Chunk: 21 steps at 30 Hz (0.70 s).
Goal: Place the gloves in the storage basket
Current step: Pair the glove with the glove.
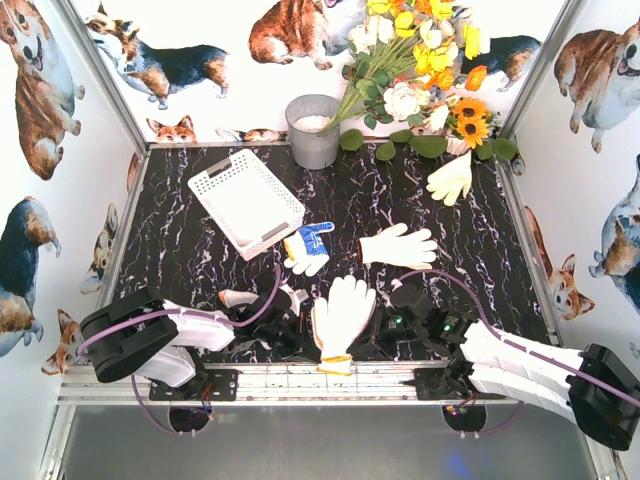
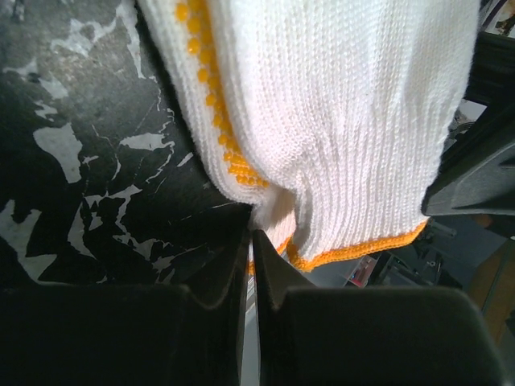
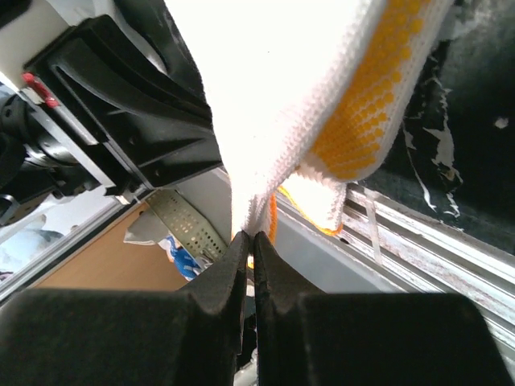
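While both grippers pinch it, the orange-cuffed glove (image 1: 343, 318) is held between them, nearer the arms than the basket (image 1: 213, 183) and to its right. At the cuff edge, the left gripper (image 2: 252, 239) is clenched on the knit; the right gripper (image 3: 249, 239) is clenched on the same glove. A blue-and-white glove (image 1: 308, 247) lies just beside the basket's near right corner, a plain white glove (image 1: 398, 245) farther right, and a cream glove (image 1: 452, 178) well to the basket's right. Just behind the basket stands a grey bucket (image 1: 313, 130).
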Available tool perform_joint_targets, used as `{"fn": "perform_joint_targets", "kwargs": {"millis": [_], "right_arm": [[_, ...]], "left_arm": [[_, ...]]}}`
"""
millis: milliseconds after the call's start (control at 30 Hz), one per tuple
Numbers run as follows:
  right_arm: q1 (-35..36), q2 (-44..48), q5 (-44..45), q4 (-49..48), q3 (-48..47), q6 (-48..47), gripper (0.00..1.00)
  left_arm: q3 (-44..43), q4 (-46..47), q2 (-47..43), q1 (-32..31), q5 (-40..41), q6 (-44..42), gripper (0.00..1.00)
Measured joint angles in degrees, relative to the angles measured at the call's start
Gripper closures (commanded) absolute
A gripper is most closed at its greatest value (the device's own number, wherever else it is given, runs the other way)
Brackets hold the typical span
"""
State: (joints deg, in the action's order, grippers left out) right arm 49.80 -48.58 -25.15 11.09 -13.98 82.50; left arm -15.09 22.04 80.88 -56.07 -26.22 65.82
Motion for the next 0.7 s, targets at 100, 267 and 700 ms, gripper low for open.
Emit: {"fn": "perform_joint_targets", "kwargs": {"millis": [100,267,700], "right_arm": [[1.0,0.0,0.3,0.8,0.4,0.2,1.0],[2.2,-0.3,1.1,1.4,0.9,0.6,1.0],[4.2,-5.0,1.7,1.4,1.1,0.4,1.0]], "left_arm": [[0.0,0.1,0.1,0.0,-0.1,0.0,1.0],[0.0,0.2,0.1,0.0,-0.1,0.0,1.0],[-0.2,1.3,0.6,-0.2,-0.7,-0.1,0.85]]}}
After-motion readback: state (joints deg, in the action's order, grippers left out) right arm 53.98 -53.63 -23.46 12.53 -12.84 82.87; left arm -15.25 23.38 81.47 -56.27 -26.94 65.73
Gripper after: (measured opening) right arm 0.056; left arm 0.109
